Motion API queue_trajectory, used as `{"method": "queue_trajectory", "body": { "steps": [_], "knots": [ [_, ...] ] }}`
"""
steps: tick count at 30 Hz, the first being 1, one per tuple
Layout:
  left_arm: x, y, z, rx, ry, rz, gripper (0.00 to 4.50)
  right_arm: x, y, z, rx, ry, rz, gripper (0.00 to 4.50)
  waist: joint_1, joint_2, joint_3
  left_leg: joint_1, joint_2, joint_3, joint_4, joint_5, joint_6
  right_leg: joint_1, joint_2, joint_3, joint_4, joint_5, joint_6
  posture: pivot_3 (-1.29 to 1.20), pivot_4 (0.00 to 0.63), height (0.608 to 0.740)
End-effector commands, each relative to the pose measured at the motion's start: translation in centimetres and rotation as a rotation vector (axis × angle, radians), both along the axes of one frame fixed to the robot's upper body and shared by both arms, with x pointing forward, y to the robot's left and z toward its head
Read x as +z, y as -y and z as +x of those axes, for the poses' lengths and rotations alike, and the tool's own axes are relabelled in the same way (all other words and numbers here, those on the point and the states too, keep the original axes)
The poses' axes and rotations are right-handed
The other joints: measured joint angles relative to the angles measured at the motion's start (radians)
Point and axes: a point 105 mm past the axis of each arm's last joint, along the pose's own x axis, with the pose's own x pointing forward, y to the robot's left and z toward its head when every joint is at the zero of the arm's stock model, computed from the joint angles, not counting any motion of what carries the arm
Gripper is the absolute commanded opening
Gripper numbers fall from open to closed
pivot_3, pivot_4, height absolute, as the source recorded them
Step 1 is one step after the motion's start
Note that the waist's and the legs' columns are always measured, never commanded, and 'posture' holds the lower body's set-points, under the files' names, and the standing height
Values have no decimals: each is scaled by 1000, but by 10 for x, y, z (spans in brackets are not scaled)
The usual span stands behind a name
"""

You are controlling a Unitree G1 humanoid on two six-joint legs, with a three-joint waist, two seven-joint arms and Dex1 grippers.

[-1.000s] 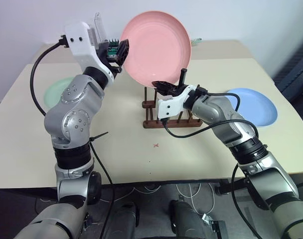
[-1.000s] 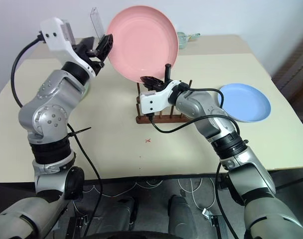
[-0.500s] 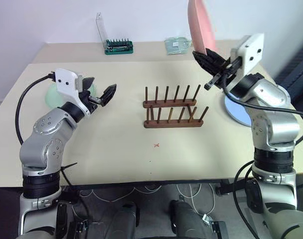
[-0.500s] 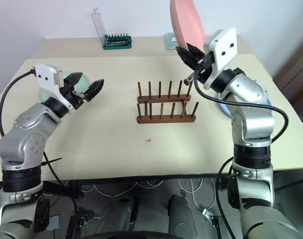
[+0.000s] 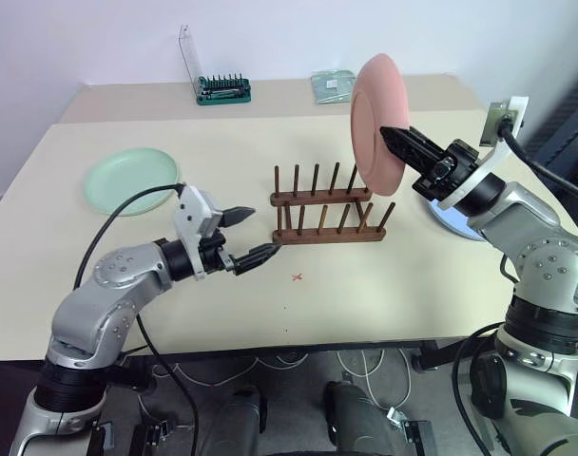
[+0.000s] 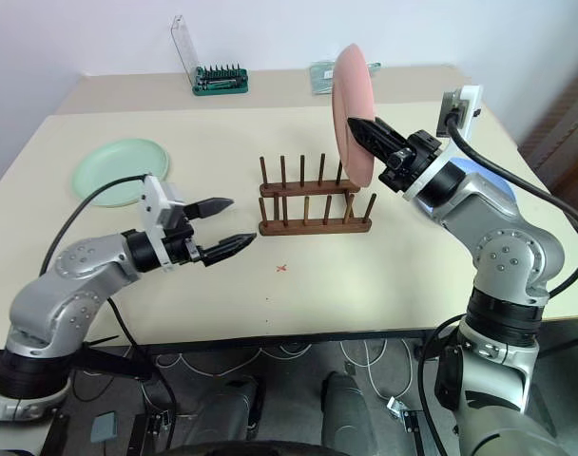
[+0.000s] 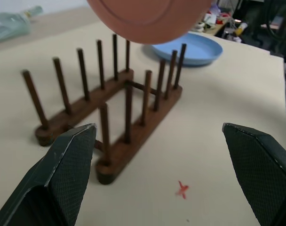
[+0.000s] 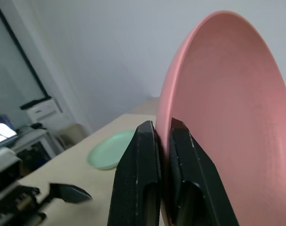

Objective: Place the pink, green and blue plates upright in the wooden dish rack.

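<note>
Reaching low over the near middle of the beige table (image 5: 384, 285), my left gripper (image 5: 249, 237) has its two black fingers spread wide and empty, aimed at the near end of the small dark reddish-brown wooden dish rack (image 5: 327, 217). That rack stands at the table's centre, its long axis running left to right, two rails of thin pegs pointing up, no plate in it. My left wrist view shows a small red cross mark (image 7: 182, 189) on the tabletop close in front of the rack. Above the rack's right end, my right gripper (image 5: 392, 139) is clamped on the rim of the round pink plate (image 5: 375, 123), held on edge and clear of the pegs. Its hollow face is seen in my right wrist view. Farther left, the round pale green plate (image 5: 132, 180) lies flat near the left edge; the round blue plate (image 7: 192, 47) lies flat toward the right edge. Along the far edge stands a green-based tool holder (image 5: 222, 90).
</note>
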Motion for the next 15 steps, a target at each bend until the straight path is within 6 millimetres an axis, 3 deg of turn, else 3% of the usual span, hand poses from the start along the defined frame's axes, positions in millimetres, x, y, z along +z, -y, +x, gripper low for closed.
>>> {"method": "queue_trajectory", "body": {
  "steps": [1,7,10,15],
  "knots": [
    [10,4,-4,-17,50,-6,4403,7,7,-1,-12,1,57,0,-1,0,0,0,0,0,0,0,0,0,0,0,0,0,0,0,150,740],
    [8,4,-3,-14,42,-5,4403,-7,9,6,-40,-79,84,0,0,0,0,0,0,0,0,0,0,0,0,0,0,0,0,0,150,740],
    [7,3,-2,-7,42,-3,4453,-8,8,7,-47,-82,80,1052,-1,0,0,0,0,0,0,0,0,0,0,0,0,0,0,0,150,740],
    [6,0,-1,6,42,3,4453,-3,15,14,-140,-43,43,3546,-1,0,0,0,0,0,0,0,0,0,0,0,0,0,0,0,150,740]
  ]
}}
